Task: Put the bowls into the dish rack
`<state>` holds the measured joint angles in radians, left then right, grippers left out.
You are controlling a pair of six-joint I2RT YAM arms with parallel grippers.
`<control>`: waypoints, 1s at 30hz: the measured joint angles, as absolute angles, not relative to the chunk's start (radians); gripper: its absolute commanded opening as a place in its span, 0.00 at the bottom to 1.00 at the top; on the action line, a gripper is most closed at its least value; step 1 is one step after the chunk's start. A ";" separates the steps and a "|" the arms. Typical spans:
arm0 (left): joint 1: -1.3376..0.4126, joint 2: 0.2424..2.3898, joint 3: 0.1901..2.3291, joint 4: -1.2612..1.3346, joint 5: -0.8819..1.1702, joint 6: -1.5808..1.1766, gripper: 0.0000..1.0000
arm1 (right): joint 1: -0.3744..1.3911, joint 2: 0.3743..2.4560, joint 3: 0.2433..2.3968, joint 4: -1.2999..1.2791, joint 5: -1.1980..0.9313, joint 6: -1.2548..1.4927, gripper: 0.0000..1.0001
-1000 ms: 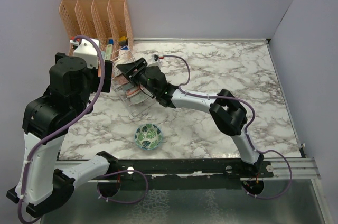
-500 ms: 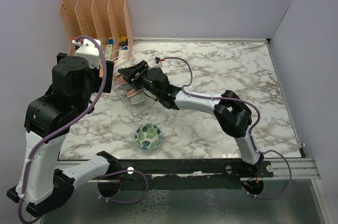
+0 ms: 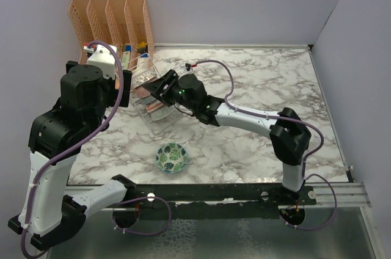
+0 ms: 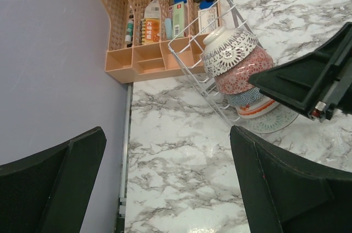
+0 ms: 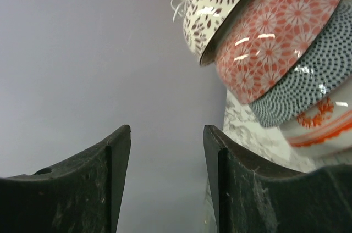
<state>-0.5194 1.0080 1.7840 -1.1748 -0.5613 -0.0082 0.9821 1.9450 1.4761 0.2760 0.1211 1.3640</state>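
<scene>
Five bowls in rack point(image 4: 190, 51): lattice bowl point(image 4: 228, 51), red bowl point(image 4: 242, 75), dotted bowl point(image 4: 247, 96), red-rim bowl point(image 4: 259, 109), grey-green bowl; all on edge, each touching the next, lattice bowl nearest the organizer point(image 3: 110, 18)
One bowl outside: leaf bowl point(image 3: 171, 157), upright on the tabletop point(image 3: 256, 82), near edge, well apart from the rack
Rack position: far left of the tabletop, just beside the organizer; whether it sits level, cannot tell
Right end effector point(image 5: 166, 134): fingers apart, nothing between them, just beside the stacked bowls, touching none that can be seen
Left end effector point(image 4: 165, 134): fingers wide apart, empty, raised above the tabletop left of the rack
Step in hand: judged to be the gap between a placement and the last pick; five of six bowls loaded, so the task looks most of the way done
Next move calls for: right arm to draw clear of the wire without nudging the stack, cross to the near edge, come down over the leaf bowl's rim with one finger inside and one outside, close, lift, turn the bowl on edge
Slot for it: beside the grey-green bowl seems likely; free room there cannot be told
Risk: a knock on the light wire rack could shift the leaning stack
</scene>
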 measured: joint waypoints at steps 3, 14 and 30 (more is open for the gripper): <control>-0.519 1.013 1.792 -1.176 -0.562 -0.008 0.99 | 0.982 1.866 1.457 0.178 0.079 1.307 0.56; -0.520 1.041 1.872 -1.166 -0.562 -0.009 0.99 | 1.129 1.779 1.554 -0.383 -0.033 0.940 0.60; -0.521 1.017 1.874 -1.165 -0.562 -0.010 0.99 | 1.366 2.036 1.716 -0.746 -0.055 0.565 0.60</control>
<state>-0.5213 1.0172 1.8736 -1.1648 -0.5617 -0.0097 1.3659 2.0357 1.7164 -0.7464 -0.0547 0.5652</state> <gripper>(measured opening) 0.989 0.605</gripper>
